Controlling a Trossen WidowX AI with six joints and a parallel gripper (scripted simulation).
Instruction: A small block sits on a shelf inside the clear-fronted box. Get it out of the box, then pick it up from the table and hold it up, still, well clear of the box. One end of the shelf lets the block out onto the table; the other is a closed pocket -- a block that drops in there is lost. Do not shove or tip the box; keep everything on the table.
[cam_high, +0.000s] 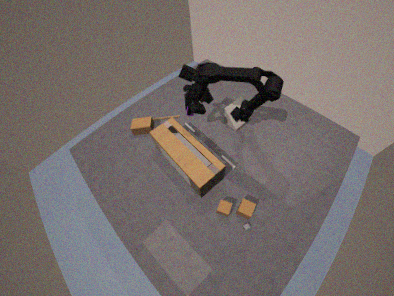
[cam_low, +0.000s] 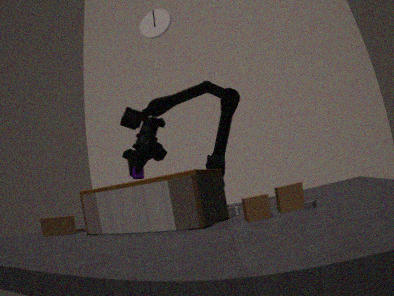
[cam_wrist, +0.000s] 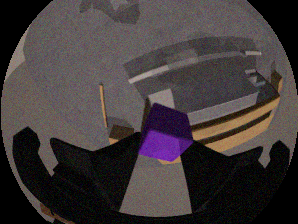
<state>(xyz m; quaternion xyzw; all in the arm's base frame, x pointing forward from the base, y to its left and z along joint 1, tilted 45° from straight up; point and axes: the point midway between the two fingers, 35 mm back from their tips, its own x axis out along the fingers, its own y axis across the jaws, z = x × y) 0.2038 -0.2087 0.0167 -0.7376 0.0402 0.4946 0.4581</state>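
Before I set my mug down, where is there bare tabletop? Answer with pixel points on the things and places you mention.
In the top view, right of the two small orange blocks (cam_high: 225, 207) (cam_low: 257, 208), toward the table's right edge. It is crowded around the long box (cam_high: 182, 152) (cam_low: 137, 207) and under the pincer (cam_high: 195, 111) (cam_low: 137, 176) (cam_wrist: 165, 145).

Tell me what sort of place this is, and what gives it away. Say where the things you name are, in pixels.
Probably a robot test bench in a plain room: a black arm gripping a purple block (cam_high: 189, 110) (cam_low: 140, 175) (cam_wrist: 166, 132), a slotted wooden box (cam_high: 183, 156) (cam_low: 137, 207) (cam_wrist: 235, 122) on the table, and a round wall clock (cam_low: 155, 23) behind.
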